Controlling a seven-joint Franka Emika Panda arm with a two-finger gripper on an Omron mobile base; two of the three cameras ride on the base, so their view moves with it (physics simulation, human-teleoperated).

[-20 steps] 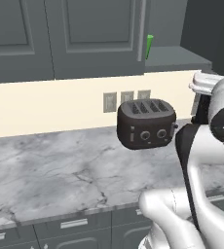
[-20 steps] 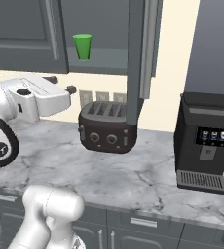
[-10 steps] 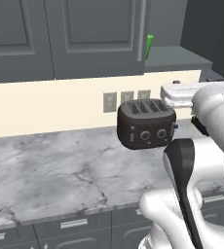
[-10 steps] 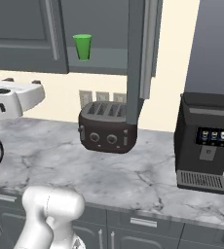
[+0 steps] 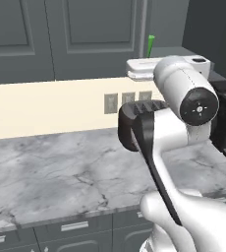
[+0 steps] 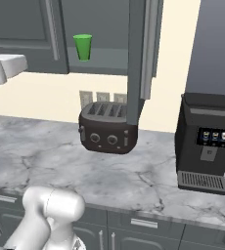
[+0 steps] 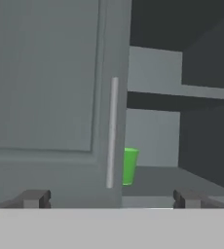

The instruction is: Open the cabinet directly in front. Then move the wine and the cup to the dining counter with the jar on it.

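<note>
**Reaching toward the half-open cabinet, closed door's handle next**

Facing the cabinet (image 7: 46, 97) with one door swung out edge-on, as the right base view has it, and shelves exposed behind. Opening step not yet done. Nothing carried across so far, as far as can be seen: cup (image 6: 82, 47) standing upright on the lower shelf, bright green, well above the toaster (image 6: 107, 129) on the marble counter (image 6: 46, 161). Seen from the hand camera, cup (image 7: 129, 166) half hidden behind the edge of the closed door and its vertical silver handle (image 7: 112, 131). Seen from the left, only a green sliver past the door edge.

Gripper (image 7: 111, 199) spread as wide as it goes, fingertips (image 7: 36, 198) far apart, nothing between them, nothing held. Aimed at the door and shelf, not yet inside the cabinet.

No sure sight of the wine: upper shelf dark, lower shelf bare beside the cup where visible. Position cannot be told. Dining counter and jar likewise somewhere else in the kitchen.

Left to do, by this reading: opening the closed door, gripping the cup, driving it to the dining counter, setting it down near the jar, then the same for the wine. Most of the task ahead. Coffee machine (image 6: 205, 141) at the right, apart from the work.
</note>
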